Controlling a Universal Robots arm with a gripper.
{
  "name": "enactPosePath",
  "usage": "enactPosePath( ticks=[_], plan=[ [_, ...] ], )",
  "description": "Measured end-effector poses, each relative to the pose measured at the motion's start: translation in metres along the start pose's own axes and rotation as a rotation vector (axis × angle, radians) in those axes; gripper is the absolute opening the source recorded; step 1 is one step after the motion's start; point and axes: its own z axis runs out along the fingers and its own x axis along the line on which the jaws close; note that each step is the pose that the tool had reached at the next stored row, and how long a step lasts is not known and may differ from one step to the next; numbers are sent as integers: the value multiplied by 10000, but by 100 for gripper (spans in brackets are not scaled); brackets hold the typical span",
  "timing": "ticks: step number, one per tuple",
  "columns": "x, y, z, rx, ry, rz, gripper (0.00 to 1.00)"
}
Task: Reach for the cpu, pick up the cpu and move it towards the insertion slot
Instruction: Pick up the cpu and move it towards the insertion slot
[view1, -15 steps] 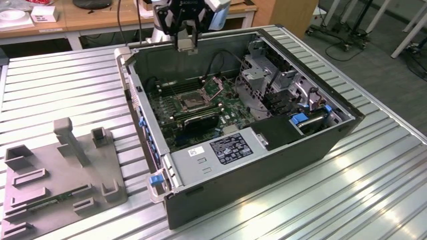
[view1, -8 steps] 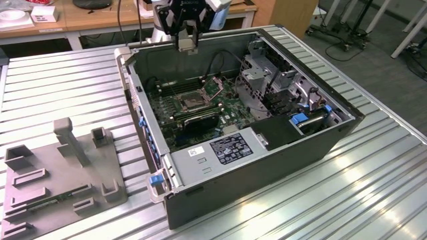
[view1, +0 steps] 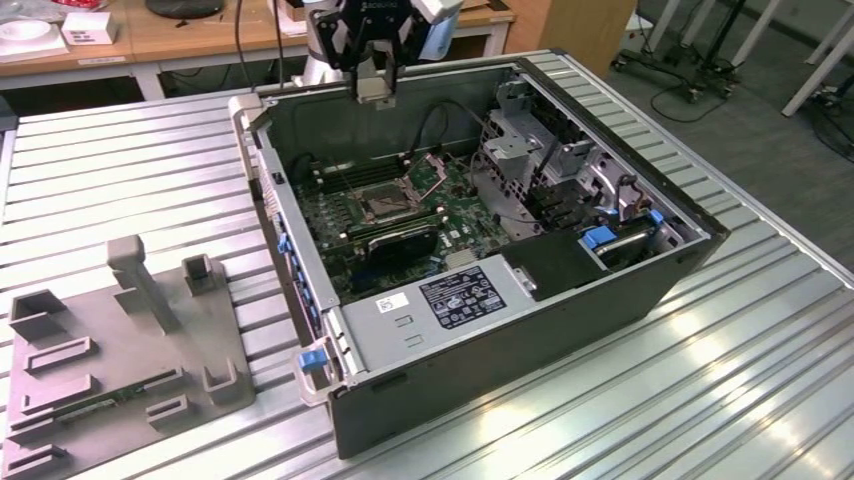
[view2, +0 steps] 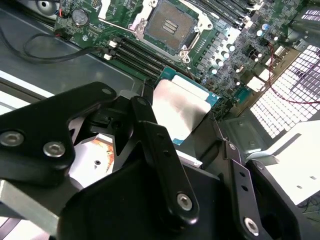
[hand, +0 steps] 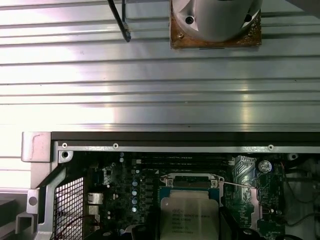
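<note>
Your gripper (view1: 375, 92) hangs above the far rim of the open case (view1: 534, 330), and its black jaws are clamped on the cpu (view1: 375, 91), which shows there as a small pale square held well clear of the motherboard (view1: 400, 215). In the second wrist view the cpu (view2: 181, 107) is a flat chip with a smooth, silvery beige metal face on a thin green-edged base, pinched between matte black fingers (view2: 155, 145) studded with round screw heads. In the first wrist view the same chip (hand: 189, 216) shows its pale, rounded-corner face with faint print. The slot (view1: 383, 203) lies in the case toward 6 o'clock from the gripper in the exterior view, well apart from the chip; it is a square socket with a shiny metal frame and a dark centre. In the second wrist view the slot (view2: 170, 25) shows a grey gridded floor inside its bright frame, with long black memory slots (view2: 137, 55) just beside it. The case is dark sheet metal with a perforated grille and a grey labelled box (view1: 447, 300) at its near side. It stands on a ribbed aluminium table (view1: 120, 190), whose ridges shine. At 8 o'clock from the case sits a grey moulded fixture (view1: 114, 350) with upright blocks.
</note>
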Motion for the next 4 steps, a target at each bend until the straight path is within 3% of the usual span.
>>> enactPosePath(
  ticks=[4],
  plan=[
    [-30, 1, 0, 0, 0, -1, 55]
  ],
)
